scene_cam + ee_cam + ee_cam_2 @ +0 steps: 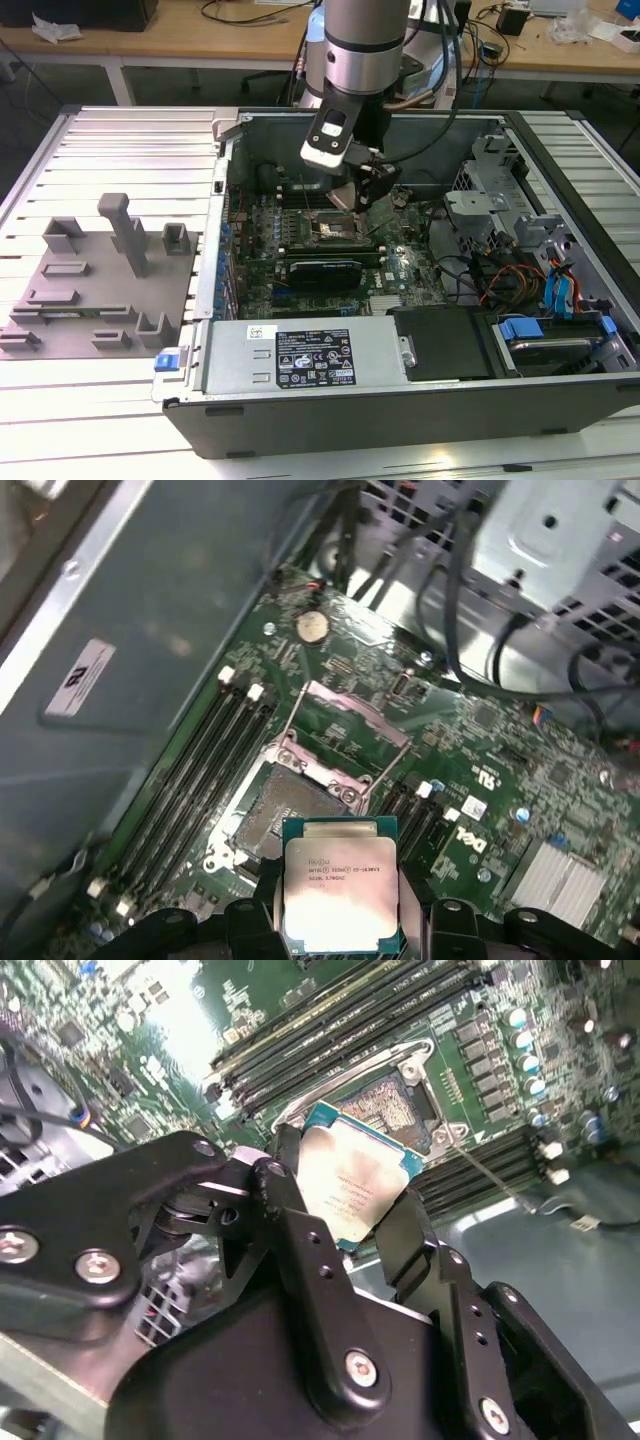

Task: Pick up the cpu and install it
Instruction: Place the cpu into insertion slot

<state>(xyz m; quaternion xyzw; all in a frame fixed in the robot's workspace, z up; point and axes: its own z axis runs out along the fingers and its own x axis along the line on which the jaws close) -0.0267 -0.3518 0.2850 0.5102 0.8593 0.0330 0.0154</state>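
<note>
The cpu, a flat square chip with a silver top and green edge, is held between the black fingers of my gripper in both wrist views. It hangs a little above the open socket on the green motherboard, whose metal load plate is flipped up. In the exterior view my gripper reaches down into the open computer case, just above the socket. The cpu is tilted and close to the socket.
Memory slots flank the socket on both sides. A drive cage and cables fill the case's right in the exterior view; the power supply runs along the front. A grey fixture block lies outside on the exterior view's left.
</note>
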